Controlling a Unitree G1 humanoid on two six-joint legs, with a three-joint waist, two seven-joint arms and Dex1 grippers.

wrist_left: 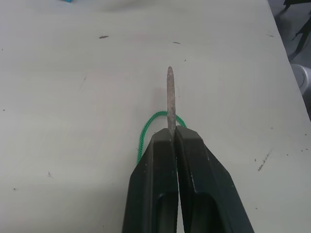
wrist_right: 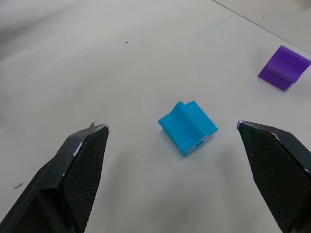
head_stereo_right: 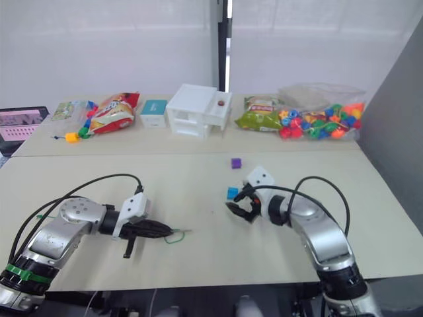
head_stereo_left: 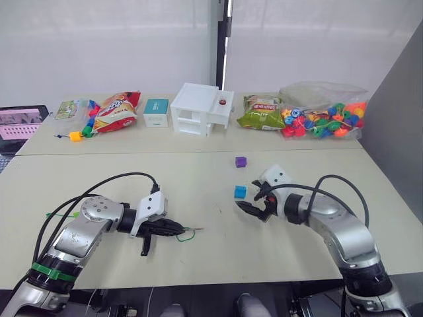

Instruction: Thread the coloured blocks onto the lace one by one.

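My left gripper (head_stereo_left: pixel 180 229) is shut on the lace (wrist_left: pixel 169 97), whose stiff dark tip sticks out past the fingertips; a small green loop (head_stereo_left: pixel 188 234) curls beside the fingers on the table. The green string trails away at the far left (head_stereo_left: pixel 58 214). A blue block (wrist_right: pixel 188 126) lies flat on the table between the wide-open fingers of my right gripper (head_stereo_left: pixel 252 200), just ahead of them and untouched. A purple block (head_stereo_left: pixel 240 161) sits a little farther back.
Along the far table stand a white box (head_stereo_left: pixel 200 109), a teal box (head_stereo_left: pixel 156 112), snack bags (head_stereo_left: pixel 115 110) (head_stereo_left: pixel 260 111) and a clear bag of coloured blocks (head_stereo_left: pixel 324 112). A few threaded blocks (head_stereo_left: pixel 80 132) lie far left. A tablet (head_stereo_left: pixel 22 123) is at the left edge.
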